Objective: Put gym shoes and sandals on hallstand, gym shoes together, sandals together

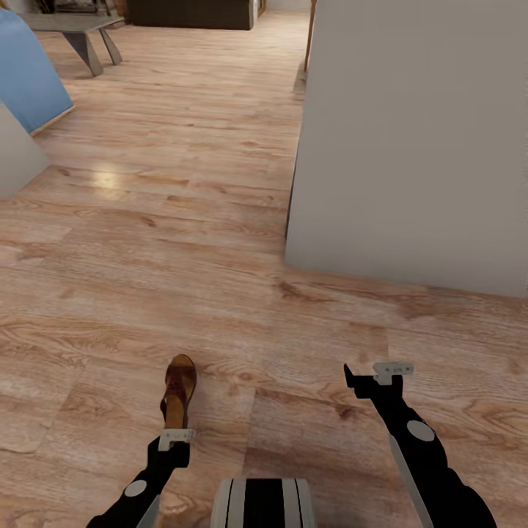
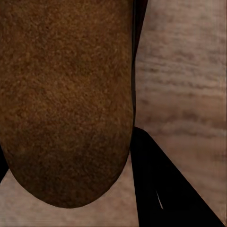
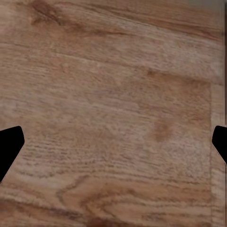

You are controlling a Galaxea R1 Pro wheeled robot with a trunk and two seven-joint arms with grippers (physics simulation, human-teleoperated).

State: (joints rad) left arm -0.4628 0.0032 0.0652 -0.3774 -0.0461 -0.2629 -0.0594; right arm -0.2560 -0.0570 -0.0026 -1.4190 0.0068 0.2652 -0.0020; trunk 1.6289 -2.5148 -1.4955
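Observation:
One dark brown sandal with a tan footbed sticks out ahead of my left gripper, which is shut on its heel end over the corridor floor. In the left wrist view the sandal shows up close, with a black finger beside it. My right gripper hangs open over bare planks, and its fingertips stand far apart around nothing. The gym shoes are out of view.
A tall pale grey-white panel rises at the right; I cannot tell whether it belongs to the hallstand. A blue object, a white one and a grey table's legs stand far left. Open floor stretches ahead.

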